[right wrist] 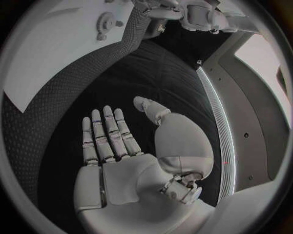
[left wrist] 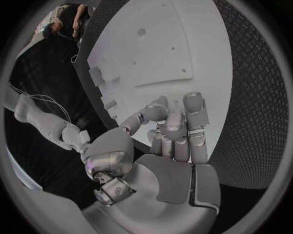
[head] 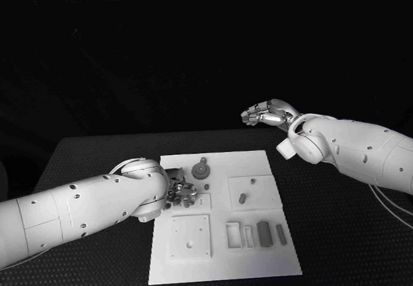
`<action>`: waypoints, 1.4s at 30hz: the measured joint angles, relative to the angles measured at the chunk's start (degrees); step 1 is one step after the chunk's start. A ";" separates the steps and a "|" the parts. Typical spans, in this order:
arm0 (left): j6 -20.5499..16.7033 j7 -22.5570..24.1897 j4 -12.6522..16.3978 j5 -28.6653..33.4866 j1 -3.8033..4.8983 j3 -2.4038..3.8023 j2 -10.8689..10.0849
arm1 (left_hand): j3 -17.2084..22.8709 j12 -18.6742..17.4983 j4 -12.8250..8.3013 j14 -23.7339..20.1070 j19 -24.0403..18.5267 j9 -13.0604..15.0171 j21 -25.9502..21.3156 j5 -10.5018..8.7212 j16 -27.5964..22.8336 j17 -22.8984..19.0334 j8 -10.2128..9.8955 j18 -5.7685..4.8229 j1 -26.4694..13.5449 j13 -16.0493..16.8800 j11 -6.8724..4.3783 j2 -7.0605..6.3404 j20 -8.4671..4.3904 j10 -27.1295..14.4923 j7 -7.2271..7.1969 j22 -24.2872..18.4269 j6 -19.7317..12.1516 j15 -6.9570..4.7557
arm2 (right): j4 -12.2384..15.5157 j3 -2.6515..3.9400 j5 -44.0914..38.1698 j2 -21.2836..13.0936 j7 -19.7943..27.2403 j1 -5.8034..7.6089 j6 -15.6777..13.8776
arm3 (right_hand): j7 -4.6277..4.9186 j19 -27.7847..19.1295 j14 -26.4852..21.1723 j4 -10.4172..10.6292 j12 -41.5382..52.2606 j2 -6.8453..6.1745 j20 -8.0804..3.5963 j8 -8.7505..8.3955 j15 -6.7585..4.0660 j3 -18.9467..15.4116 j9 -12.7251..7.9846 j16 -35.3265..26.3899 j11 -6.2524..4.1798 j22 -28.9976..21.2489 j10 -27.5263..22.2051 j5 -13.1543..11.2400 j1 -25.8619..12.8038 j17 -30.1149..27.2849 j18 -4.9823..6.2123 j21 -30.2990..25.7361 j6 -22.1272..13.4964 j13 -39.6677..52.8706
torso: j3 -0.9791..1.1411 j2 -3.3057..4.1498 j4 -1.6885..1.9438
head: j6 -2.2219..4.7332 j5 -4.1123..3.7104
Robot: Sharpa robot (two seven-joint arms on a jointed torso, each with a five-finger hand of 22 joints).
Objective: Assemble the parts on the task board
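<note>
- The task board [head: 225, 248] is a white plate that lies flat in the middle of the black surface [head: 92, 152], between the two arms and nearer to the left hand than to the right one.
- Several small grey parts are on the board: a round part with a knob [head: 201, 168] stands at its far end, just beside the left hand; a short peg [head: 243, 197] stands in a square field a little further from that hand; a dark flat bar [head: 264, 234] lies among long slots at the near side of the board.
- A raised square block with small holes [head: 191, 237] sits on the board's near left part, just below the left hand.
- The left hand [head: 179, 191] is over the left edge of the board. In the left wrist view its fingers [left wrist: 194, 122] are bent loosely forward and close to each other, with the thumb tip closed up to the index finger, and I see no part between them; if the fingertips touch the board, I cannot tell.
- The right hand [head: 266, 115] is raised beyond the far right corner of the board, well apart from it.
- In the right wrist view this hand [right wrist: 122, 146] has flat palm and straight fingers [right wrist: 107, 129], slightly apart, and it holds nothing.
</note>
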 measured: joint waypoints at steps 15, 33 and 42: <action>0.93 -0.03 -0.48 -0.01 0.09 0.07 0.35 | 0.57 0.52 0.57 -0.10 -0.01 0.60 0.00 -2.61 0.57 -0.86 -0.05 0.00 0.00 -0.47 0.00 0.00 0.01 0.00 0.04 -0.01 0.06 0.09 | 0.00 0.00 -0.02 0.08 0.00 -0.02 0.21 | 0.00 0.00 0.00 0.00 0.00 0.00 0.00 0.00 -0.01 0.00 -0.05 -0.22 0.00 0.11 0.00 0.00 0.00 0.01 0.00 0.00 0.00 -0.04 | -0.01 0.01 -0.02 | 0.01 -0.14; 1.98 -0.10 -1.10 0.24 -0.04 -0.02 0.76 | -0.40 1.13 1.80 -1.48 -0.45 1.10 0.23 -3.09 1.29 -1.74 0.00 0.01 -2.84 -1.06 0.00 0.82 -0.02 0.00 -1.16 -0.02 2.36 -0.42 | 0.14 0.00 -0.04 0.04 0.00 -0.03 0.32 | 0.00 0.00 -0.21 0.00 -0.22 0.00 0.00 0.28 0.19 0.00 -0.05 -0.22 0.00 0.23 0.00 0.00 0.00 -0.04 0.00 -0.23 0.00 -0.10 | 0.03 0.00 0.02 | -0.05 -0.24; 2.33 -0.21 -1.10 0.22 -0.02 -0.01 0.79 | 0.01 1.13 2.36 -1.65 -0.45 1.33 0.22 -3.75 1.28 -2.05 -0.01 0.01 -3.45 -1.28 -0.01 0.20 -0.02 0.00 -1.38 -0.03 2.61 -0.42 | 0.18 0.00 -0.06 -0.02 0.00 -0.03 0.38 | 0.00 0.00 -0.21 0.00 -0.22 0.00 0.00 0.28 0.20 0.00 -0.11 -0.22 0.00 0.23 0.00 0.00 0.00 -0.04 0.00 -0.23 0.00 -0.09 | 0.02 -0.01 0.02 | 0.02 -0.35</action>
